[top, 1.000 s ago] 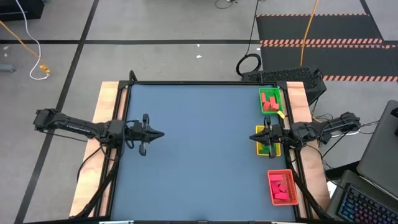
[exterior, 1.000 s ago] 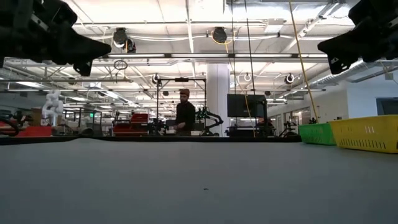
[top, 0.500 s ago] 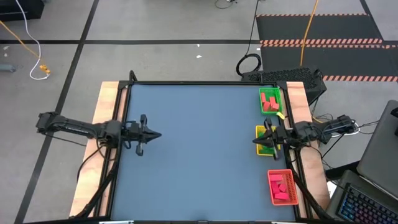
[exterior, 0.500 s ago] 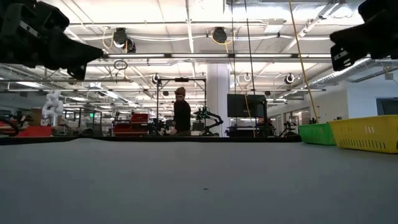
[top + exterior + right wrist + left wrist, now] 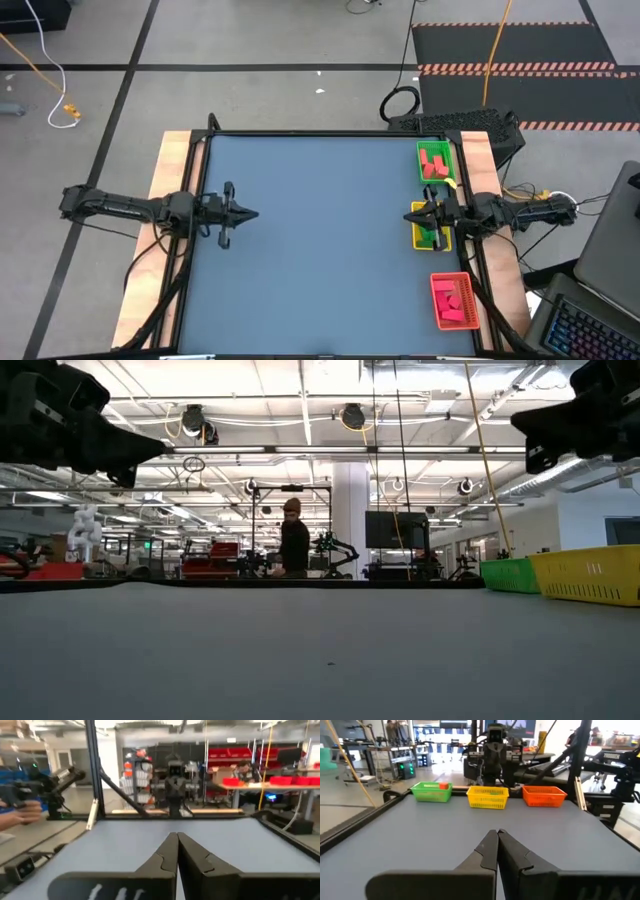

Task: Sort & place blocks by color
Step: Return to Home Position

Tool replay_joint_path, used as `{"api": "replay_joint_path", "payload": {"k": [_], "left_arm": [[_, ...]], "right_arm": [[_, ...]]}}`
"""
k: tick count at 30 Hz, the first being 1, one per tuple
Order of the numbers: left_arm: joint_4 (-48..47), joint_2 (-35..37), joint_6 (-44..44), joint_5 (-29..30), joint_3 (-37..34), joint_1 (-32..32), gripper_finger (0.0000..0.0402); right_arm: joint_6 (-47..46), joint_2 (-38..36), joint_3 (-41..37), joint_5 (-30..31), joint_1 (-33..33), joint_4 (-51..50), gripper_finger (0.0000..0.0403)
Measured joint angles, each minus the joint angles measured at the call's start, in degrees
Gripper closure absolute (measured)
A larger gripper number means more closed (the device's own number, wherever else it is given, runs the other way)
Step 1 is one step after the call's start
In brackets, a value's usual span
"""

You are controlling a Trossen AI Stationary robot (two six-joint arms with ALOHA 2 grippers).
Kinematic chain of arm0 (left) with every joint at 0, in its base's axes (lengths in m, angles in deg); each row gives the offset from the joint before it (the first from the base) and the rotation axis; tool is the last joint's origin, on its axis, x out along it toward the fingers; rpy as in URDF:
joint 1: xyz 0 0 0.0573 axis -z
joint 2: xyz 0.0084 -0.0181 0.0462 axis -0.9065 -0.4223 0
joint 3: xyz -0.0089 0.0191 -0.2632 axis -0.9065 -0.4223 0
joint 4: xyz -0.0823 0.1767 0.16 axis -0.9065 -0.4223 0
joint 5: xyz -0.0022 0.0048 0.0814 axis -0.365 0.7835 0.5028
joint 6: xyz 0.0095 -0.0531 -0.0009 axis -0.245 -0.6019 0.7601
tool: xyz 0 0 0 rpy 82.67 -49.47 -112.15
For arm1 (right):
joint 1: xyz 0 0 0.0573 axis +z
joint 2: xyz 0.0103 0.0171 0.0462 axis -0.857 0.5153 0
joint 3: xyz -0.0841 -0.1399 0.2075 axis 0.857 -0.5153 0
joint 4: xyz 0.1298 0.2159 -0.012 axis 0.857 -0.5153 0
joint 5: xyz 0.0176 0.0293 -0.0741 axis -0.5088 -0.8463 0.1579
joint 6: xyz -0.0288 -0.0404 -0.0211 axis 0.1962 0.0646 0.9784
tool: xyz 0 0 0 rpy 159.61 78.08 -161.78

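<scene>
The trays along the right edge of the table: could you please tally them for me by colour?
Green tray: 1
Yellow tray: 1
Orange tray: 1
Total: 3

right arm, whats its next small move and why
Probably draw the right tool back to its side, off the yellow tray it hovers over. It is shut and empty, and the blocks seen lie in that, the green tray and the red tray, so only parking seems left. The left tool waits opposite.
</scene>
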Motion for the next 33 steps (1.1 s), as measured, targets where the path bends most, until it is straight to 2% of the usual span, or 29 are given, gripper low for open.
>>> {"api": "replay_joint_path", "payload": {"k": [5,7,14,20,27,33], "left_arm": [[-0.64,-0.07,-0.5,-5.7,0.0,-2.96,0.0397],[-0.67,-0.08,-0.49,-6.71,0.0,-3.82,0.0397],[-1.54,-0.12,-2.45,-6.62,0.02,-4.92,0.0397],[-8.11,-0.22,-3.56,-3.12,0.02,-4.9,0.0397],[-9.98,-0.22,-3.13,-2.11,0.02,-4.9,0.0396],[-5.58,0.3,-1.17,-2.13,0.04,-4.81,0.0396]], "right_arm": [[-2.45,0.0,-0.04,-7.14,-4.38,-0.89,0.0403],[-2.8,0.05,-0.07,-7.1,-5.3,-2.41,0.0403],[-3.47,0.13,-0.15,-6.42,-6.37,-4.38,0.0403],[-3.42,1.55,-0.2,-5.47,-6.37,-4.71,0.0403],[-4.36,3.43,-0.22,-5.49,-6.37,-4.95,0.0403],[-4.55,4.02,-0.24,-5.51,-6.37,-5.02,0.0403]]}}
